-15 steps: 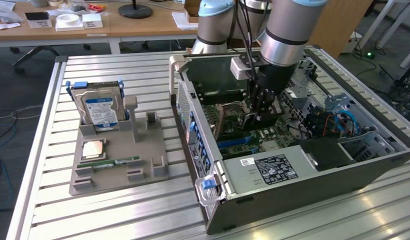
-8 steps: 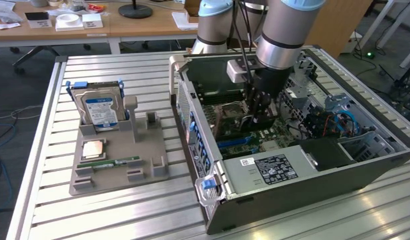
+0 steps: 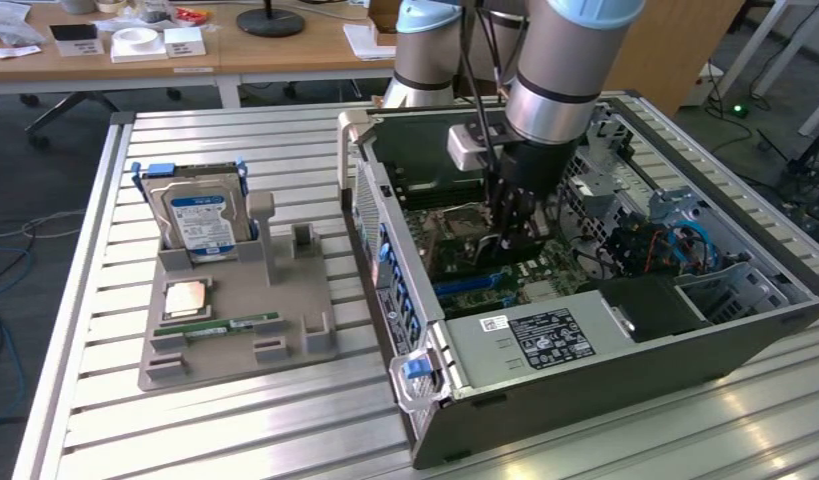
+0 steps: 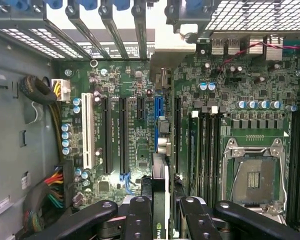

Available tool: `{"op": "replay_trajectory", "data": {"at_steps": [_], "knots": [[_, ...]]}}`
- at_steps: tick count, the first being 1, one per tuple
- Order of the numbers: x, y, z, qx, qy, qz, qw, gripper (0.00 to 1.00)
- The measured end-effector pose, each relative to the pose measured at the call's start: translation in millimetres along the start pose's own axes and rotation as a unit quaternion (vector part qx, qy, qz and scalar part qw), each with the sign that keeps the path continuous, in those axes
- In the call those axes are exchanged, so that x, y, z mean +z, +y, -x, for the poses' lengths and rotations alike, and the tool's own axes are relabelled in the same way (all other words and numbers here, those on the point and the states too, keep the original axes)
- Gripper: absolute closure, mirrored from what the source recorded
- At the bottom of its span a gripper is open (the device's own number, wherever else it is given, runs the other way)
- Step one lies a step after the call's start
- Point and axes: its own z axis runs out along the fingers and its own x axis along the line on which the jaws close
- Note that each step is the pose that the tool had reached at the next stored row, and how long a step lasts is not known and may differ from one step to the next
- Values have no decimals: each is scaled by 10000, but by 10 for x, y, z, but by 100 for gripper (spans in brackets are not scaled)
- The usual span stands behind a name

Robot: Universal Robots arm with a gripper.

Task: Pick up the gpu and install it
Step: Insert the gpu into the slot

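- Exterior view: the gripper (image 3: 516, 238) is down inside an open computer case (image 3: 583, 345), which lies on a slatted metal table (image 3: 249, 430).
- Wrist view: its fingers (image 4: 140, 215) are clamped on the gpu (image 4: 159, 197), held edge-on over the motherboard (image 4: 125, 100), close by the blue slot (image 4: 158, 120).
- Well apart from the hand, outside the case, a grey holder (image 3: 236, 350) carries a hard drive (image 3: 198, 222) and a memory stick (image 3: 220, 324).
- Beyond the arm stand wooden desks (image 3: 249, 55).

Exterior high oblique, wrist close above motherboard (image 4: 130, 125) (shared)
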Motion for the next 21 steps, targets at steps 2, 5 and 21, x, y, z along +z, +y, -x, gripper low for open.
{"op": "replay_trajectory", "data": {"at_steps": [2, 5, 21], "knots": [[15, 10, 0, -1, 0, 0, 10000, 74], [48, 35, -1, -4, 0, 0, 10000, 74], [80, 99, -23, -21, 0, 0, 10000, 74]]}}
